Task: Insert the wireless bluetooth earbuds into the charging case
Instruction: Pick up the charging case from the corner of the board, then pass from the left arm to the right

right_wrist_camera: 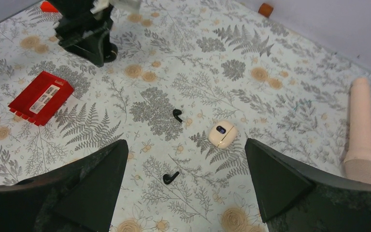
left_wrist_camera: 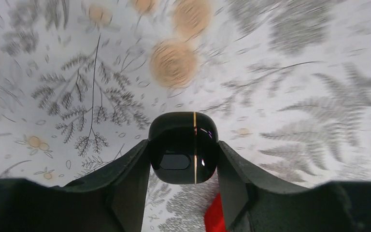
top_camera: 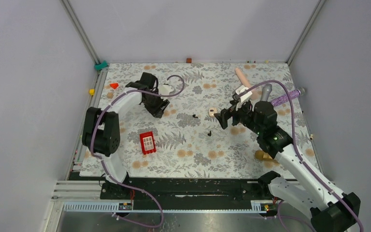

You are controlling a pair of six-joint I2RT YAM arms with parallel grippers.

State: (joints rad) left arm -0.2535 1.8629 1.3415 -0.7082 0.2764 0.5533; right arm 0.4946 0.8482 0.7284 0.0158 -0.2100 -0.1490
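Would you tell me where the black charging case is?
Left wrist view: the black charging case sits in the left gripper, left of centre over the table.

We see the cloth: white, grey fern print, tan blossoms. Charging case: gloss black, thin gold line. Earbud and second earbud: both black. Small pod: cream, dark window. Top view: block at 8 o'clock, red with white label. Wedge at 10 o'clock: red. Cylinder: peach-pink. Handle at 2 o'clock: purple.
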